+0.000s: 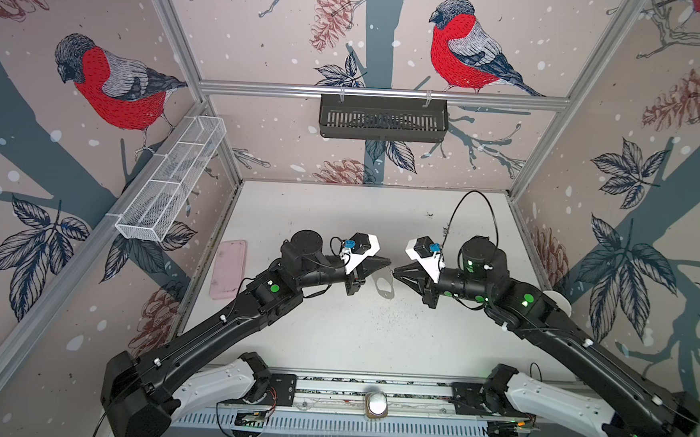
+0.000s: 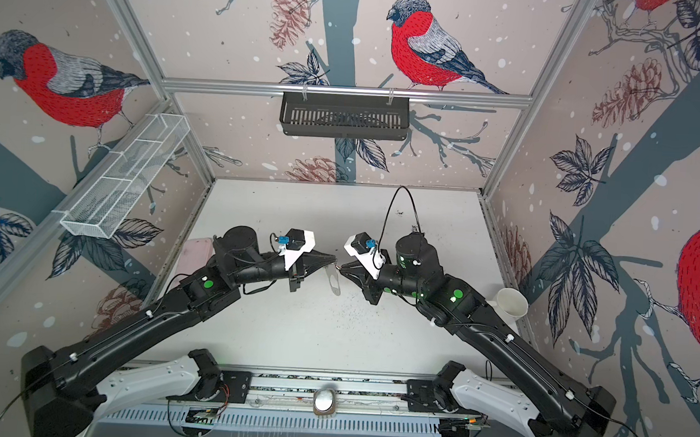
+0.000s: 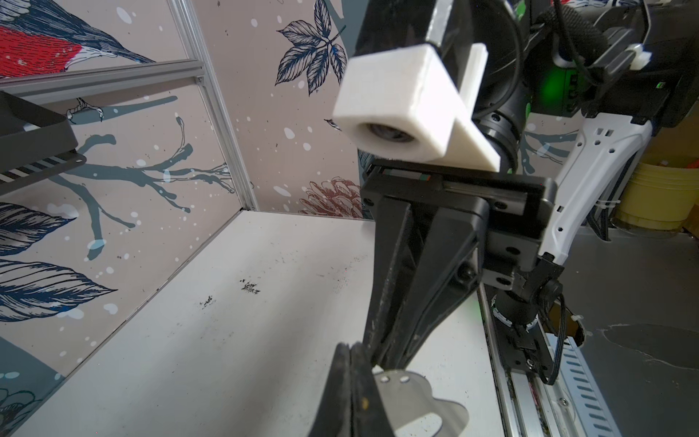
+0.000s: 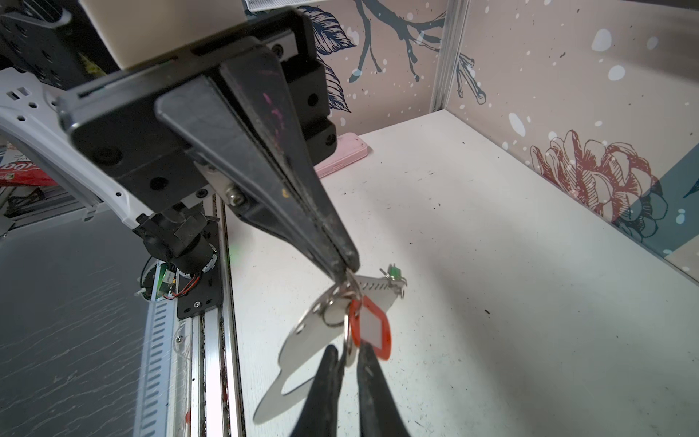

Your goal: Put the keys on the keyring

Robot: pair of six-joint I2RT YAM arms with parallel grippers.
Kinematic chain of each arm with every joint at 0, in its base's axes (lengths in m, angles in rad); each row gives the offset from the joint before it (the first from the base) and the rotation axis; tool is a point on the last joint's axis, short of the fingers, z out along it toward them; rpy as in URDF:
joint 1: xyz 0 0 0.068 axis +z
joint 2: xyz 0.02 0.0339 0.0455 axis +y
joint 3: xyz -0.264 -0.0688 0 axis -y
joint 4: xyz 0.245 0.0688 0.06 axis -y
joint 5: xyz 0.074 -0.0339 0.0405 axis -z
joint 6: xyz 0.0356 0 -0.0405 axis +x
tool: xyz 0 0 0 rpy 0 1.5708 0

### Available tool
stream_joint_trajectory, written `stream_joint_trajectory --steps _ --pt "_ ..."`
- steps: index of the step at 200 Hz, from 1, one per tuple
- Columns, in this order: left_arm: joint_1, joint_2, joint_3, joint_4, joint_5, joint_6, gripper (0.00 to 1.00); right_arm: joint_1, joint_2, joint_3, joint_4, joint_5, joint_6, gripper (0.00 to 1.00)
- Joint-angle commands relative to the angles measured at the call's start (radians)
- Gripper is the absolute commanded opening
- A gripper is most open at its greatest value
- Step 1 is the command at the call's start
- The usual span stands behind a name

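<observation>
**Both arms meet over the middle of the table [image 1: 332, 343], the keyring between their tips.**

A pink case [image 1: 228, 270] lies near the table's left edge, and a white mug [image 2: 509, 304] stands near the right wall. The left gripper [image 4: 342, 265] is closed, pinching the top edge of the keyring [image 4: 314, 340], which hangs tilted below it. The right gripper [image 4: 350, 357] has its jaws slightly parted, straddling a metal ring [image 4: 348, 340] beside the red-tag key [image 4: 370, 328]. Contact with that ring cannot be determined. The green-tag key [image 4: 394, 273] sits at the keyring's far corner.
</observation>
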Motion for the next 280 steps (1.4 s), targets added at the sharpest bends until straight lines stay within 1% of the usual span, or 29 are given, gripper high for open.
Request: stream_joint_trajectory --steps 1,53,98,159,177,205,243,260,280 --pt "0.0 0.001 -0.004 0.08 0.009 -0.016 0.0 0.007 0.005 -0.003 0.058 -0.004 0.018 0.13" --pt "0.0 -0.001 -0.047 0.173 0.042 -0.067 0.0 0.023 0.025 -0.021 0.111 -0.01 0.022 0.1" --pt "-0.001 -0.008 -0.088 0.258 0.051 -0.114 0.0 0.035 0.041 -0.034 0.164 -0.04 0.026 0.06" --pt "0.0 -0.034 -0.158 0.382 0.042 -0.174 0.0 0.059 0.082 -0.036 0.228 -0.082 0.031 0.06" --pt "0.0 -0.04 -0.174 0.409 0.039 -0.187 0.0 0.064 0.085 -0.037 0.235 -0.085 0.032 0.08" --pt "0.0 -0.054 -0.207 0.469 0.033 -0.211 0.0 0.067 0.08 -0.04 0.226 -0.071 0.032 0.16" --pt "0.0 -0.084 -0.238 0.511 -0.004 -0.218 0.0 0.067 0.031 -0.046 0.176 -0.01 0.022 0.31" --pt "0.001 -0.091 -0.251 0.527 -0.011 -0.225 0.0 0.067 -0.004 -0.055 0.166 0.017 0.021 0.33" --pt "0.001 -0.088 -0.253 0.53 0.002 -0.231 0.0 0.066 -0.039 -0.063 0.166 0.033 0.02 0.33"
